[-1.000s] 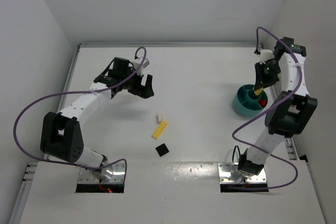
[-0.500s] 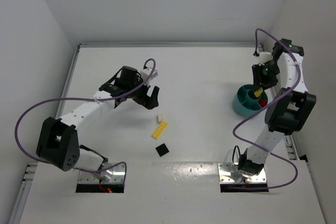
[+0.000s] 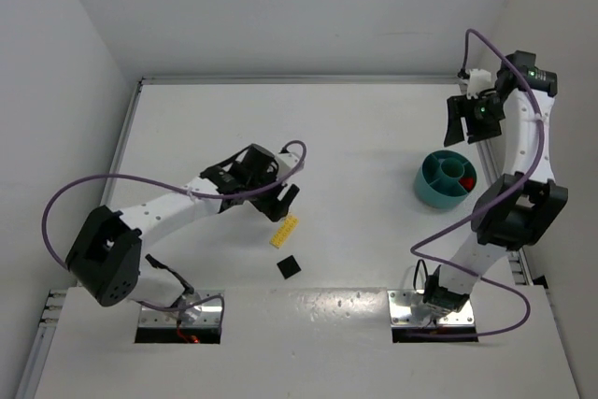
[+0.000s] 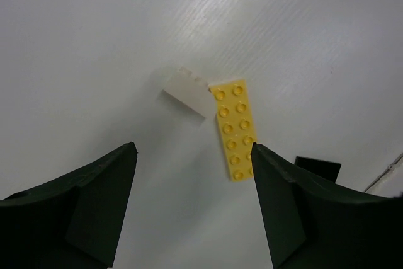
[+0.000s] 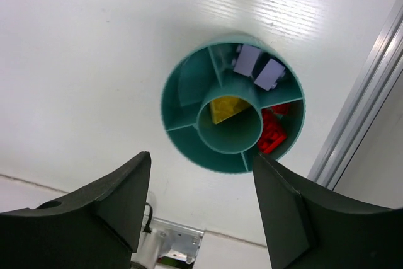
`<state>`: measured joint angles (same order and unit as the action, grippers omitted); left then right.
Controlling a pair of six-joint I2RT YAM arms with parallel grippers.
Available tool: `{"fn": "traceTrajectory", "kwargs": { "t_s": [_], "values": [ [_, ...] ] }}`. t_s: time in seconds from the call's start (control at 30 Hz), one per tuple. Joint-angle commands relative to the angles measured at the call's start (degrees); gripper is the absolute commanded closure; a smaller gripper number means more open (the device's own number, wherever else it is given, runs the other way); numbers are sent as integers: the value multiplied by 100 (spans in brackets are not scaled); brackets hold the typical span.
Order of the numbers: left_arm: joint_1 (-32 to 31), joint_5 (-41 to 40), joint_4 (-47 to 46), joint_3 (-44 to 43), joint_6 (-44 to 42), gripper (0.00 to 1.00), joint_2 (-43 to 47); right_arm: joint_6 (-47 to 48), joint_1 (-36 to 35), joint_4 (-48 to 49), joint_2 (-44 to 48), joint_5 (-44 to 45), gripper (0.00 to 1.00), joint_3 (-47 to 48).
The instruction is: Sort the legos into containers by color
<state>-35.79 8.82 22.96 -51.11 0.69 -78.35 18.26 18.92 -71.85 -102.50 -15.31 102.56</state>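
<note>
Three legos lie loose on the table (image 3: 374,137): a white brick (image 4: 184,94) just beside one end of the yellow plate (image 4: 234,129), and a black square (image 3: 289,267) nearby. The left gripper (image 4: 192,148) hovers over the first two, jaws spread and empty. The right gripper (image 5: 201,159) hangs above the dish (image 3: 432,192), also spread and empty. Inside the dish, a yellow brick (image 5: 225,108) sits in the central ring, with purple bricks (image 5: 258,67) and red bricks (image 5: 272,131) in separate outer compartments.

The tabletop (image 4: 94,42) is somewhat glossy, with a fine ribbed grain. Ahead of the left claw (image 4: 193,149), the yellow plate (image 4: 234,129) is smooth, studded plastic and the white brick (image 4: 184,94) is matt plastic. Below the right claw (image 5: 201,155), the teal dish (image 5: 182,89) is smooth plastic, beside a metal rail (image 5: 365,86).
</note>
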Motion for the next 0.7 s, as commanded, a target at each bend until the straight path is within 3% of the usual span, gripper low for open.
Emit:
{"fn": "traceTrajectory", "kwargs": {
  "t_s": [0.0,0.23,0.47,0.67],
  "values": [
    [-384,-346,24,-48,124,22,-294,11,-37,-162,484,-420,34,54],
    [-921,-968,24,188,625,46,-348,11,-37,-215,854,-367,34,-350],
    [-1053,-1330,24,250,1337,47,-611,11,-37,-215,1039,-367,34,-483],
    [-1316,-1401,-152,506,1715,33,-673,11,-37,-215,1039,-367,34,-483]
  ]
}}
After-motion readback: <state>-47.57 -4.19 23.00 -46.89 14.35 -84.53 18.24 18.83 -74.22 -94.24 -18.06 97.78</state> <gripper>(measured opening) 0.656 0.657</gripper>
